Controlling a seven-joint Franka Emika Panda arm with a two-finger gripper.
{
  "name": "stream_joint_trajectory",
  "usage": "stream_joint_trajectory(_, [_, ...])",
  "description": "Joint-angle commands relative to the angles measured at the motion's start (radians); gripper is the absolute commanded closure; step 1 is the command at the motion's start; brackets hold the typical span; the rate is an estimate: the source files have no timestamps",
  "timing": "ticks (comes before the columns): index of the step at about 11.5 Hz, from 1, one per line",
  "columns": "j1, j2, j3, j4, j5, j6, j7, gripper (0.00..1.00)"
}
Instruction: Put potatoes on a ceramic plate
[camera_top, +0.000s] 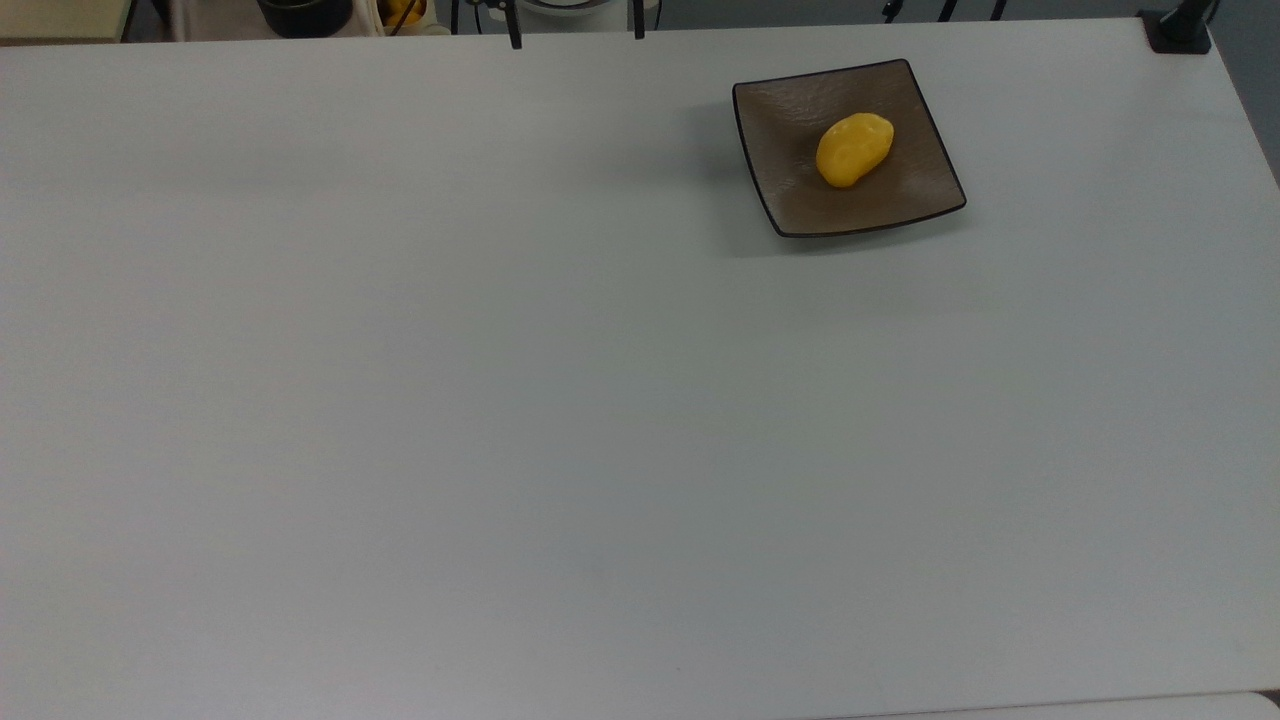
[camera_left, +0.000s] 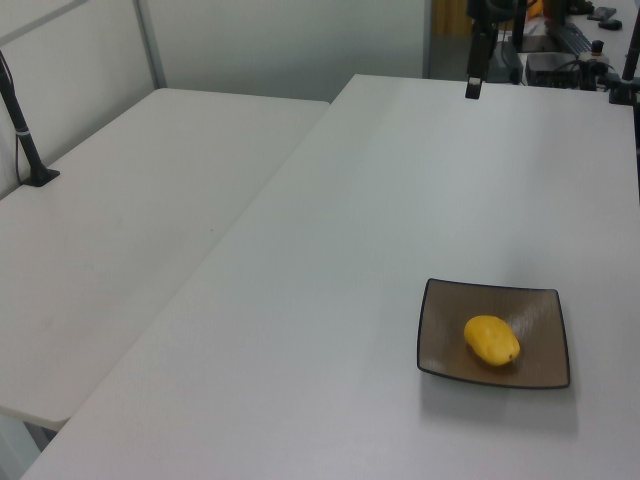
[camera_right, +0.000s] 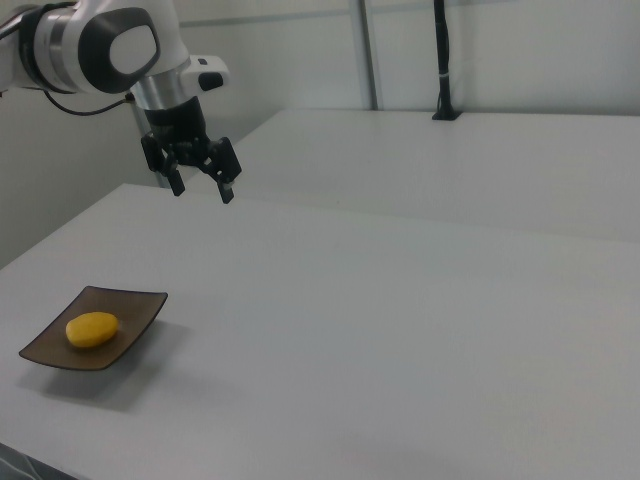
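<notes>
**Potato down on plate, arm clear**

Potato lying on its side inside ceramic plate, slightly toward the top view's right of centre, long axis on a diagonal. Resting in the shallow well, not against the rim. Same in left view: potato sitting mid-plate, nothing else touching it. Right view agrees, potato low in the dish, well inside the upturned corners.

Plate flat on white table, near the far edge in the top view, right of middle.

Gripper up in the air, well apart from the plate, fingers spread wide, holding nothing. Tips visible at the top view's upper edge, left of the plate. Left view: only one finger poking in at the top.

Judged: placement done, remaining step just retreat/park.

To do that well:
- Stay high, no sweeping low over the plate; glossy curved dish likely to slide if clipped.
- Leave fingers apart, no reason to close.
- Smooth oval lump could roll if the table gets jolted, so no hard stops.
- No re-grasp needed; position already stable.
</notes>
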Motion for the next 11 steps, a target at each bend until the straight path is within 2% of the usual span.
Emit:
stream_joint_trajectory(1, [0.017, -0.007, -0.036, -0.005, 0.016, -0.002, -0.077, 0.0])
stream_joint_trajectory(11, [0.019, -0.005, -0.034, -0.005, 0.02, -0.002, -0.064, 0.0])
